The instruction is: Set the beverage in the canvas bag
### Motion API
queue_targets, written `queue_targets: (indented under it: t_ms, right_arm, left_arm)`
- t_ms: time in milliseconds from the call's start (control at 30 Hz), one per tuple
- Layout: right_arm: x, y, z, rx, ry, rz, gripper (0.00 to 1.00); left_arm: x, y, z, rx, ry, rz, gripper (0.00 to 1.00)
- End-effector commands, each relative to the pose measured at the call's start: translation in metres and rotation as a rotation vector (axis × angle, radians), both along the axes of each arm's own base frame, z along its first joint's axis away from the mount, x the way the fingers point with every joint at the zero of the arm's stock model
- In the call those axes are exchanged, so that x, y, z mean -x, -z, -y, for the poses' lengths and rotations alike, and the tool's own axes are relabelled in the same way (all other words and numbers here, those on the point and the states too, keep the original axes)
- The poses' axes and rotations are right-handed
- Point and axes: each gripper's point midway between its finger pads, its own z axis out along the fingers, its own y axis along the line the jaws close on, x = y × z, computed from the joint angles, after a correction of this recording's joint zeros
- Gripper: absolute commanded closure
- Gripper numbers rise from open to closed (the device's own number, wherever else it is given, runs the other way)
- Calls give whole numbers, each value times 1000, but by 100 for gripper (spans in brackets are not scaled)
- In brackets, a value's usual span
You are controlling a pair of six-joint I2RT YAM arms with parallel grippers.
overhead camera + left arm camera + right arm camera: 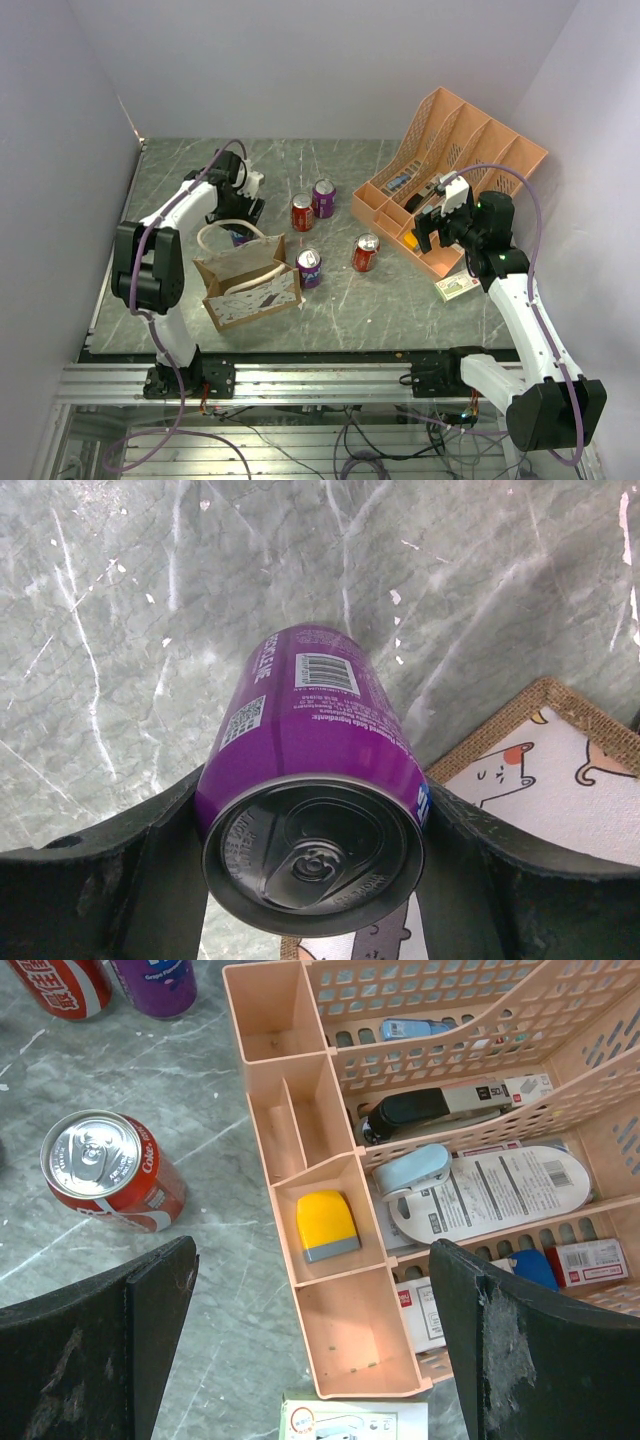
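Note:
My left gripper [241, 218] is shut on a purple beverage can [310, 810] and holds it upright on the table, just behind the back rim of the canvas bag [248, 282]. In the left wrist view the can fills the gap between the two black fingers [140, 870], and the bag's brown edge and white patterned panel [560, 770] show at the lower right. The bag stands open with its cream rope handles up. My right gripper [430, 226] is open and empty over the front of the orange organizer [350, 1330].
Loose cans stand on the table: a red one [302, 212], a purple one [324, 197], a purple one [309, 268] next to the bag, and a red one [366, 252], also in the right wrist view [110, 1175]. A small box [457, 287] lies by the organizer [450, 165].

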Motion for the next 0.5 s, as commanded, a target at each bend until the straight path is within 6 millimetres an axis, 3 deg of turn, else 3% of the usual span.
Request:
queue_targets:
  t_ms: [0, 267, 467]
  right_arm:
    - [1, 6, 0, 15, -1, -17, 0]
    - [1, 7, 1, 15, 2, -18, 0]
    - [1, 7, 0, 15, 1, -21, 0]
  left_arm:
    - [-10, -29, -1, -13, 20, 112, 48]
    - [-19, -61, -2, -26, 44, 183, 81]
    - [-25, -86, -6, -42, 48, 238, 93]
